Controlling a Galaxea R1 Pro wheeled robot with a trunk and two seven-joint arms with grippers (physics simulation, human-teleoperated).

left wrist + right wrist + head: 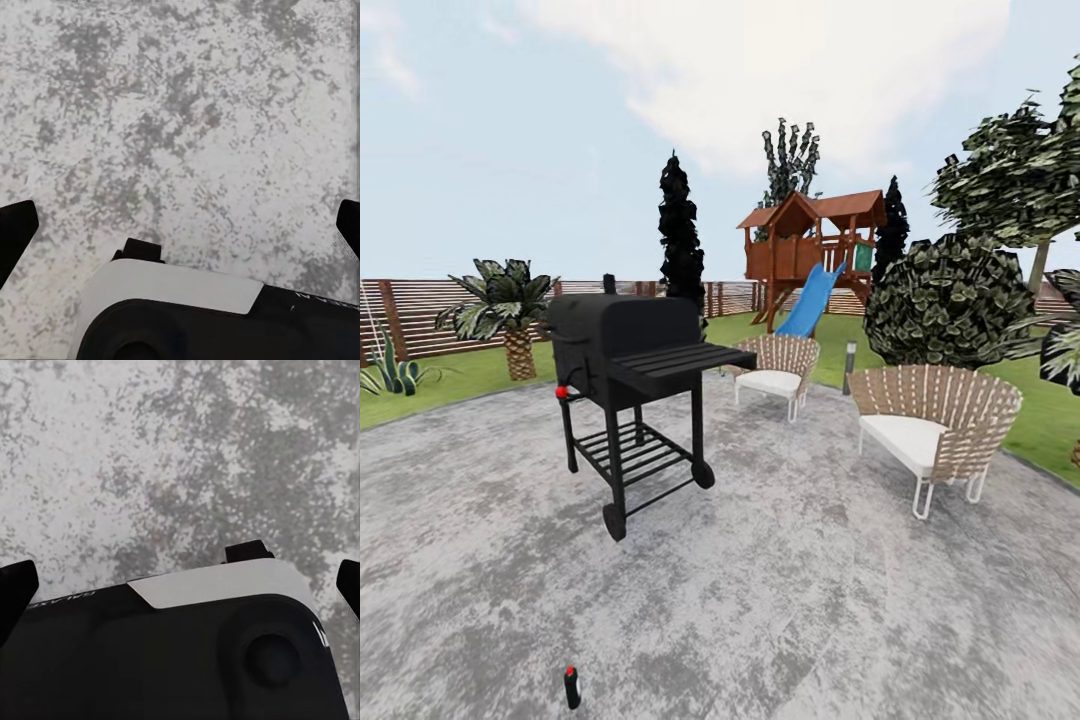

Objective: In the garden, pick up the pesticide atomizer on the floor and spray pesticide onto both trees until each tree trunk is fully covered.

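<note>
— On the mottled grey paving (780, 600), where did the small black pesticide atomizer with the red cap (571, 687) stand?
— Upright, well apart from both grippers, short of the black wheeled barbecue grill (630, 385).
— And the grippers?
— Left gripper (180, 225) and right gripper (180, 585) hung above bare paving, black fingertips (16, 232) spread wide, pinching nothing.
— Any tree?
— One broad-leaved tree (1010, 180) rose far behind the woven wicker chair (932, 425).

Mottled grey paving (780, 610) carries a black wheeled grill (628, 385), two wicker chairs (932, 428) (775, 368), and a small black, red-capped atomizer (571, 687) standing near the front edge.
</note>
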